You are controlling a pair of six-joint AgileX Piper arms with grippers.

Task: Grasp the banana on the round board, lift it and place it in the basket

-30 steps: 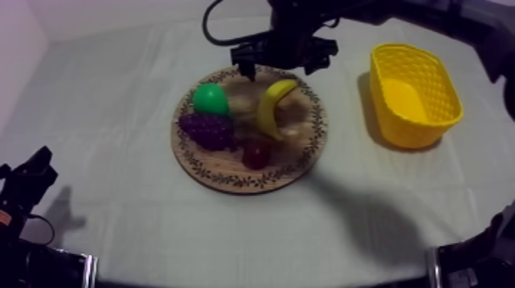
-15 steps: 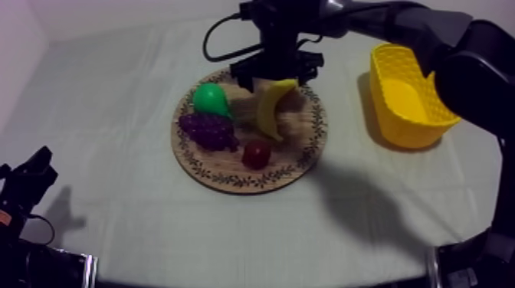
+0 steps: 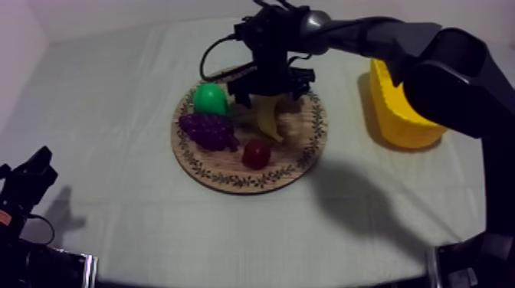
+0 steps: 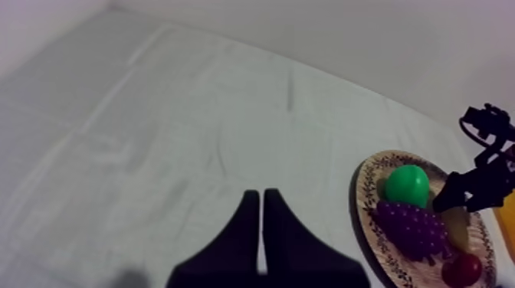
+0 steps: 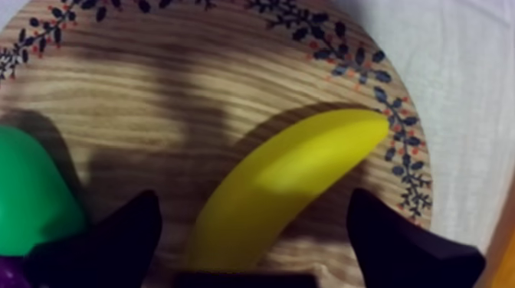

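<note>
right gripper (image 5: 253, 208) wide apart, straddling banana (image 5: 299, 165), not gripping | left gripper (image 4: 260, 201) closed, holding nothing

Looks like a robot lab or test bench. A table (image 3: 107, 214) under a plain grey-white cloth, with a bare pale wall (image 4: 368, 38) on the far side. Left arm (image 3: 24, 184), black, sits at the near left corner; right arm (image 3: 448, 73), also black, reaches in from the right over mid-table. The props look staged: toy fruit (image 3: 208, 129) on a round wooden board (image 3: 230, 178) with a patterned rim, and a yellow basket (image 3: 395, 115) to the right of it.
</note>
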